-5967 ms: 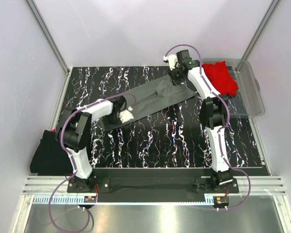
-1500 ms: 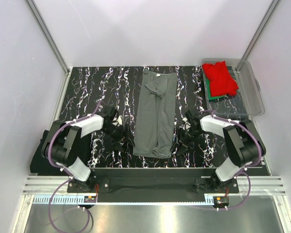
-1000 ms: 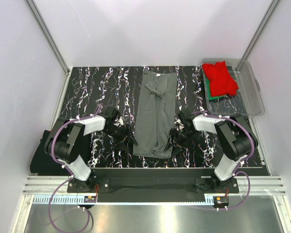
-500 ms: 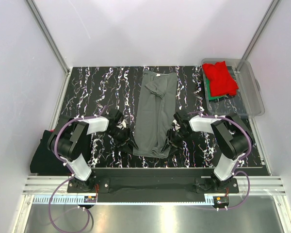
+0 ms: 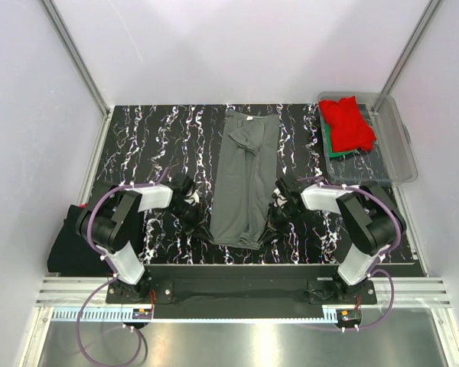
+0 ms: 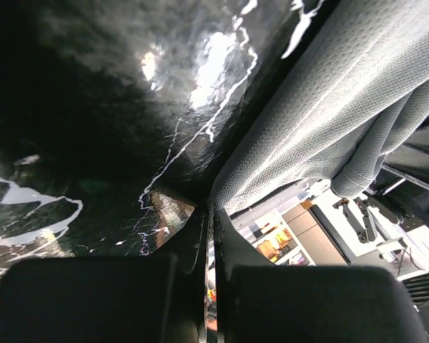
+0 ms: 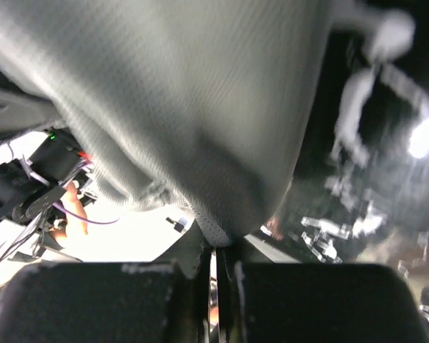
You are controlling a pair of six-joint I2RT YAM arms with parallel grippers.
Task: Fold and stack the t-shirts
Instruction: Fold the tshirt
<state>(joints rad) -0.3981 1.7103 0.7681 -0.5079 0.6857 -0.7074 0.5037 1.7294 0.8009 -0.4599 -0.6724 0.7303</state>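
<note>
A dark grey t-shirt [image 5: 245,180] lies as a long narrow strip down the middle of the table, collar at the far end. My left gripper [image 5: 204,227] sits at its near left corner, shut on the cloth edge [image 6: 286,153] at the left gripper's [image 6: 211,214] tips. At the near right corner my right gripper [image 5: 269,225] is shut on the hem [image 7: 200,143], which bunches into the right gripper's [image 7: 218,250] closed tips. A red t-shirt [image 5: 350,122] lies on a green t-shirt [image 5: 330,147] in the tub. A black t-shirt [image 5: 73,243] lies off the table's left edge.
A clear plastic tub [image 5: 398,145] stands at the back right corner. The black marbled table [image 5: 161,138] is walled by pale panels on three sides. Both arm bases stand on the rail [image 5: 237,290] along the near edge.
Both grippers slid inward to the grey t-shirt's near corners and closed on the hem. The hem corners still lie on the table.
</note>
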